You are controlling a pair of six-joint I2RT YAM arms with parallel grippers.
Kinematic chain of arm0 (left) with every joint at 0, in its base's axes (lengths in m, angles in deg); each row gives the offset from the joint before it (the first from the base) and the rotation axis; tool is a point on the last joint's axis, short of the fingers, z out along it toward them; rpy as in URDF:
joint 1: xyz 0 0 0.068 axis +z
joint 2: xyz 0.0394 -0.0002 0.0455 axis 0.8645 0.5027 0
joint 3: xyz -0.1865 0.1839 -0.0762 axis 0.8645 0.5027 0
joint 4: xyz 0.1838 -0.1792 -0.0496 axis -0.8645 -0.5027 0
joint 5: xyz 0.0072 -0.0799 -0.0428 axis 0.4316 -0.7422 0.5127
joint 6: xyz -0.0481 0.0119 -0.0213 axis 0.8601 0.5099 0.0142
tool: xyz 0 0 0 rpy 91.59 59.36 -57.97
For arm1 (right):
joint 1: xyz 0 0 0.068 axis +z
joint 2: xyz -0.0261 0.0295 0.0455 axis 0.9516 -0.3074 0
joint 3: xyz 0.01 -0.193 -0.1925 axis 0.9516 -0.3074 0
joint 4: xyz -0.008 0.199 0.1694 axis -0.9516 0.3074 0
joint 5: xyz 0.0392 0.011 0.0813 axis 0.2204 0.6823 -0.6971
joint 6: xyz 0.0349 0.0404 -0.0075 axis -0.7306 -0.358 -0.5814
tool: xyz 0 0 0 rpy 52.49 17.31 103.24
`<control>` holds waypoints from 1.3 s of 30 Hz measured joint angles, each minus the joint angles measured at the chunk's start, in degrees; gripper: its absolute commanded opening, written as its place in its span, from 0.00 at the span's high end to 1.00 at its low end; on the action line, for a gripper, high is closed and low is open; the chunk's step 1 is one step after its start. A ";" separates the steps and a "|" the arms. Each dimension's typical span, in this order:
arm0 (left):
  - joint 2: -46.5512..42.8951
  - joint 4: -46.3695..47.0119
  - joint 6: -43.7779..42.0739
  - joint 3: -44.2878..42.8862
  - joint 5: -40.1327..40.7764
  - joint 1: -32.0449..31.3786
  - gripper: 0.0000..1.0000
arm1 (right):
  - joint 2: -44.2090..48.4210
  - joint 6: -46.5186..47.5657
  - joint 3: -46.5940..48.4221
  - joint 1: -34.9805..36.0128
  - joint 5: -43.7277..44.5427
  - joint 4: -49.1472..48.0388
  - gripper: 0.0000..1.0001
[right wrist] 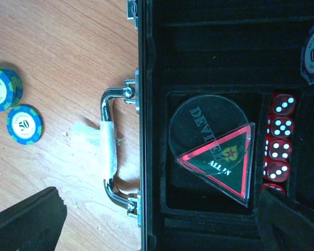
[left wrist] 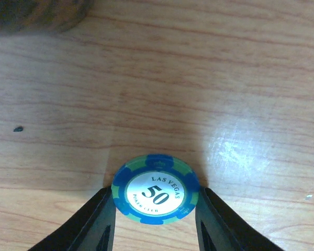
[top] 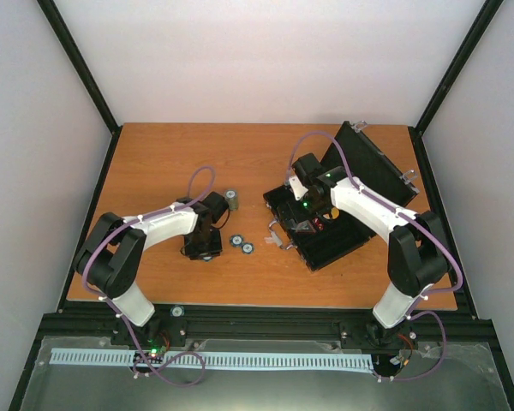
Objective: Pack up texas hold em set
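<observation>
Squarely, left tool (left wrist: 156, 191) tight on blue chip (left wrist: 156, 198); right tool (right wrist: 157, 197) gaping over case (right wrist: 214, 49), chips (right wrist: 24, 124) alongside.

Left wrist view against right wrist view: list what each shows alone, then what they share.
Left wrist only: one blue 50 chip lying flat between the left fingers. Right wrist only: the open black case, its taped handle, a clear dealer disc, an all-in triangle and red dice. Both: the wooden table and blue 50 chips; the right wrist sees a short stack and one loose chip beside the case.
</observation>
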 measured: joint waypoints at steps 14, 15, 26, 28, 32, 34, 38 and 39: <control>-0.31 -1.77 -1.92 -4.96 0.66 -0.46 0.87 | 0.00 0.00 0.00 0.00 0.17 0.02 0.00; -0.33 -1.86 -2.01 -5.27 0.70 -0.72 0.87 | 0.00 -0.02 0.00 0.00 0.37 0.02 0.00; 3.39 -2.45 -2.97 -13.09 0.66 -4.09 0.86 | -0.55 -0.35 0.17 -1.25 1.86 0.02 0.00; 4.79 -2.45 -3.08 -14.43 0.61 -4.35 0.86 | -0.55 -0.50 0.35 -1.73 2.29 0.04 0.00; 7.04 -2.47 -3.54 -16.31 0.31 -4.46 0.85 | -0.55 -0.72 0.68 -3.08 2.67 0.02 0.00; 7.89 -2.45 -3.85 -17.05 0.00 -4.55 0.85 | -0.55 -0.76 0.70 -3.96 2.73 0.02 0.00; 8.94 -2.45 -4.28 -18.05 -0.61 -4.68 0.83 | -0.55 -0.76 0.70 -5.03 2.89 0.02 0.00; 9.07 -2.45 -4.31 -18.16 -0.74 -4.68 0.82 | -0.55 -0.76 0.70 -5.16 2.91 0.02 0.00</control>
